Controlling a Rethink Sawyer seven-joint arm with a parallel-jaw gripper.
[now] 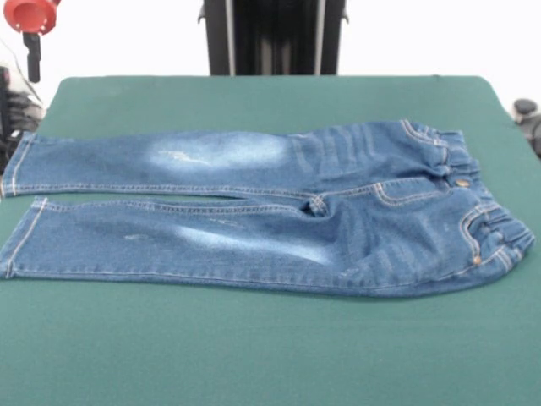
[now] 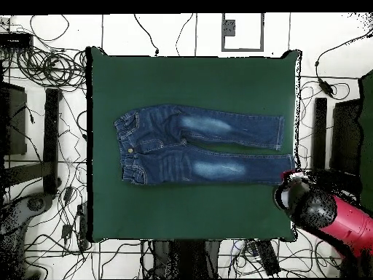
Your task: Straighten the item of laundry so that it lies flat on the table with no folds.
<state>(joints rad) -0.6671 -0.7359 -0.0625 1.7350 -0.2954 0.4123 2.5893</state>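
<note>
Blue denim, your small pair of jeans (image 2: 197,148) with pale faded patches lies spread along the middle of the dark green felt surface (image 2: 189,211), long axis across it, waistband left, cuffs right in the overhead view. The red arm (image 2: 320,208) sits just beyond the cuffs; whether its hand is apart or together, you cannot tell.

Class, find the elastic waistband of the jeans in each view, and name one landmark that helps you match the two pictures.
Front view: the waistband is at the right end of the jeans, near the table's right edge.
Overhead view: the waistband is at the left end of the jeans.
Shared landmark: the pale faded patches on both legs.
</note>
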